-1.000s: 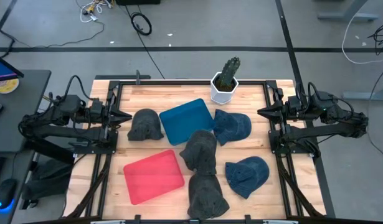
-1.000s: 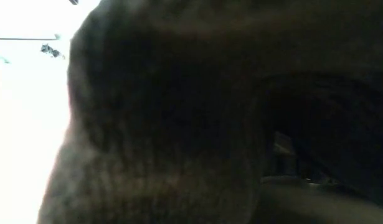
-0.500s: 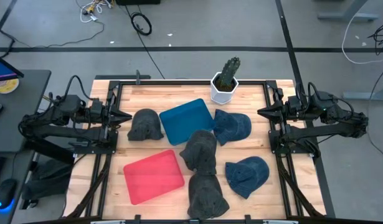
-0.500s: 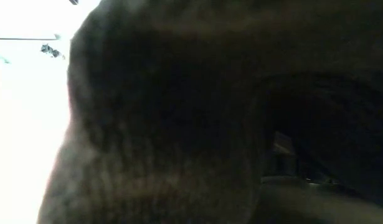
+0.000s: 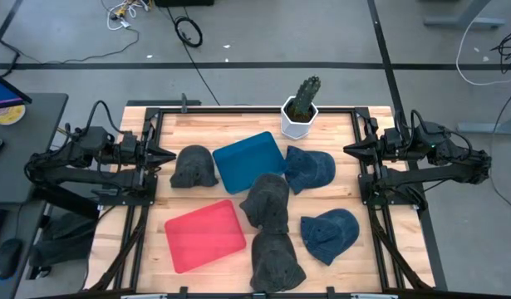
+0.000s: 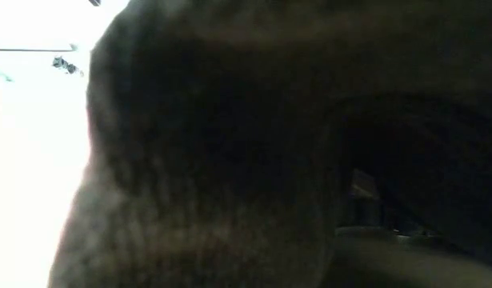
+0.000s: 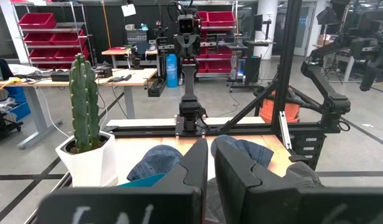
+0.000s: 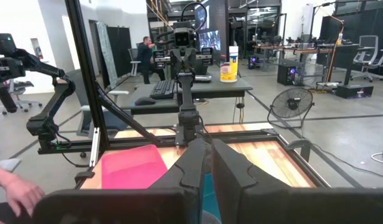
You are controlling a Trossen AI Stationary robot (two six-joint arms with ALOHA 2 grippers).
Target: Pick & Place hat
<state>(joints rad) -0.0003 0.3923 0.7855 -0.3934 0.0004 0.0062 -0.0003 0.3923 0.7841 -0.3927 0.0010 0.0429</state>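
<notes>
Several hats lie on the wooden table (image 5: 338, 124). A dark grey hat (image 5: 193, 168) lies at the left, close in front of my left gripper (image 5: 170, 156). Two more dark grey hats lie at the middle (image 5: 267, 202) and at the near edge (image 5: 276, 260). Two blue caps lie at the right (image 5: 309, 169) and the near right (image 5: 330, 232). My left gripper (image 7: 211, 163) is shut and empty at the table's left edge. My right gripper (image 5: 348, 150) is shut and empty at the right edge, and it also shows in the right wrist view (image 8: 210, 155).
A blue tray (image 5: 249, 160) and a red tray (image 5: 204, 235) lie flat among the hats. A cactus in a white pot (image 5: 300, 108) stands at the far edge. A dark hat (image 6: 230, 160) fills the low view. A person's hand (image 8: 17, 193) shows beside the table.
</notes>
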